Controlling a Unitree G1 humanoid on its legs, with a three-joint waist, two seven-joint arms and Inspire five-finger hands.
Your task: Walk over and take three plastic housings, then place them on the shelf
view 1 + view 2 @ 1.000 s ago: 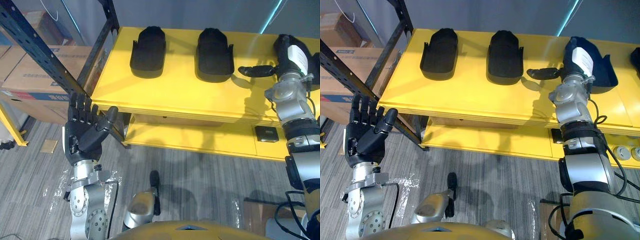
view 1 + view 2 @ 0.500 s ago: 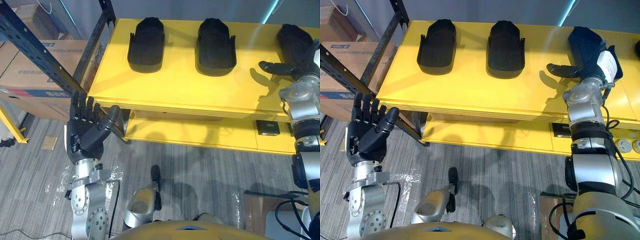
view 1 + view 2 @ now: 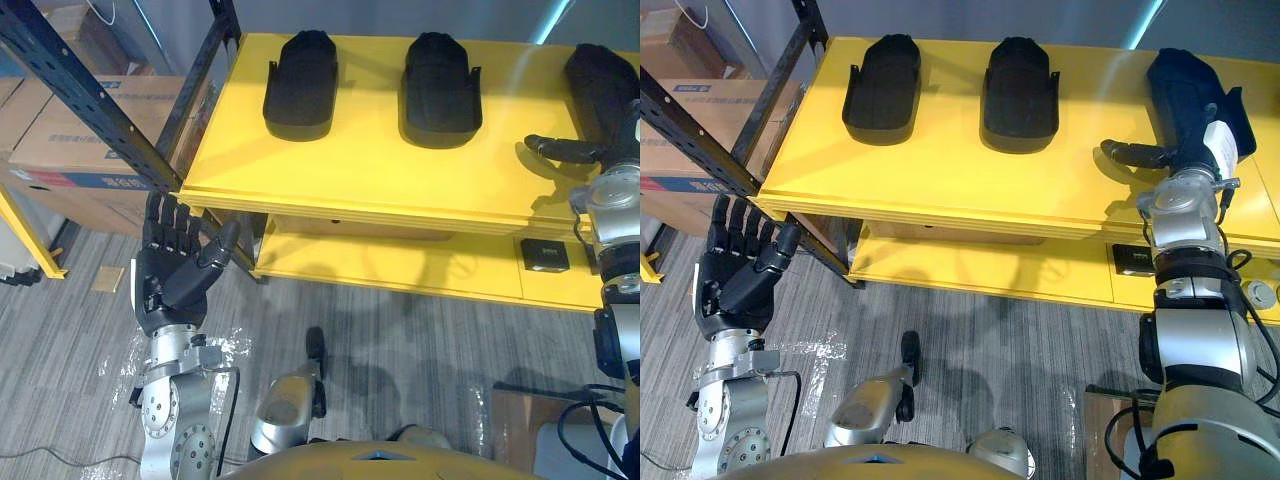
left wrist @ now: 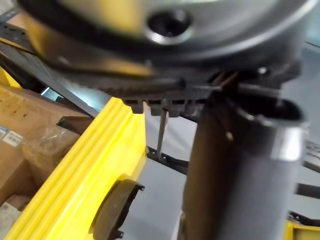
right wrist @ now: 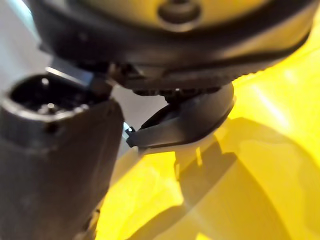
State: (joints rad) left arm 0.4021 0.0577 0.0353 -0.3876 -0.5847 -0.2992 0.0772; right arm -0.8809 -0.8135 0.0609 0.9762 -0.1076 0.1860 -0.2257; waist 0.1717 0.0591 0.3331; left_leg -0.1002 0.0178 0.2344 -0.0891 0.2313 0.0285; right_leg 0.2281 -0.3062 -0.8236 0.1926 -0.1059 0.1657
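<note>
Since a second earlier, my right robot hand (image 3: 1192,160) had drawn back toward the front edge of the yellow shelf (image 3: 350,170), while the three housings kept their places on it. That robot hand lay over the near end of the third housing (image 3: 1185,90), to the right of the other two. Dark lay on dark there, but the hand was open and not gripping the housing. The left housing (image 3: 300,82) and the middle housing (image 3: 438,78) sat side by side toward the back of the shelf, apart from each other and untouched. My left robot hand (image 3: 170,275) was raised and released, fingers straight, below the shelf's left front corner, just beside the black frame post (image 3: 90,100). Cardboard boxes (image 3: 70,150) stood behind that post.
</note>
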